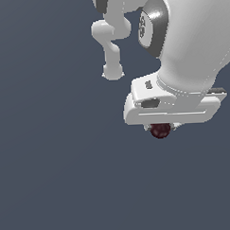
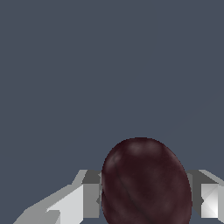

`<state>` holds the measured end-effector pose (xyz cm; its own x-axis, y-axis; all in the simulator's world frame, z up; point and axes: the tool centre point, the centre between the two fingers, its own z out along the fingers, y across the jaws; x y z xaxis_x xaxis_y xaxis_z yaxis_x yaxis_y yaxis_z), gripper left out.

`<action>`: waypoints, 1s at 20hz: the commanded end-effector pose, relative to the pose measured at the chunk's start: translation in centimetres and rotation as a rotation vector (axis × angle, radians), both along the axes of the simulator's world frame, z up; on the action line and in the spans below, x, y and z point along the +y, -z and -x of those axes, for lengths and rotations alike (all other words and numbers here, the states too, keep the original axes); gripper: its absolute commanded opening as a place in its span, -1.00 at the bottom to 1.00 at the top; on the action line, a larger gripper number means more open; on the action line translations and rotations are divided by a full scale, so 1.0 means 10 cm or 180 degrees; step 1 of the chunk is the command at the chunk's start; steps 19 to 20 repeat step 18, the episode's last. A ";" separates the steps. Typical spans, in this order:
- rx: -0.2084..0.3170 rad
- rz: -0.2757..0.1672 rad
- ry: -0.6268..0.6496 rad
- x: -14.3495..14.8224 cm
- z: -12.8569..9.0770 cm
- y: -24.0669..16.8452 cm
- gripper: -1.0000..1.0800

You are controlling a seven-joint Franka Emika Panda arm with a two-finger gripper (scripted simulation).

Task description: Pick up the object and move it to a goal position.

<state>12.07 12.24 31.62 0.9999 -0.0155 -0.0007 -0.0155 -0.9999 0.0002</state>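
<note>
While the arm hung over the plain grey floor, the gripper was closed on the plum, which sat pinched between its fingers just under the white hand. In the wrist view the plum filled the gap, a finger pressed to each of its 2 sides, dark red and smooth. No goal marker showed in either view, so how far it had left to go could not be told. And the risk looked real: a round, smooth ball like that gives the pads little flat surface, so a sharp swing or sudden stop could roll it out of the pinch. Squeeze off-centre and it could pop free and drop to the floor.
</note>
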 end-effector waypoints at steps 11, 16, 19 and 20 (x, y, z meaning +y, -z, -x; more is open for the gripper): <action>-0.0002 0.0000 0.0001 0.12 -0.13 -0.19 -1.00; -0.0002 -0.0001 -0.0001 0.14 -0.14 -0.21 -1.00; -0.0002 -0.0001 -0.0001 0.14 -0.14 -0.21 -1.00; -0.0002 -0.0001 -0.0001 0.14 -0.14 -0.21 -1.00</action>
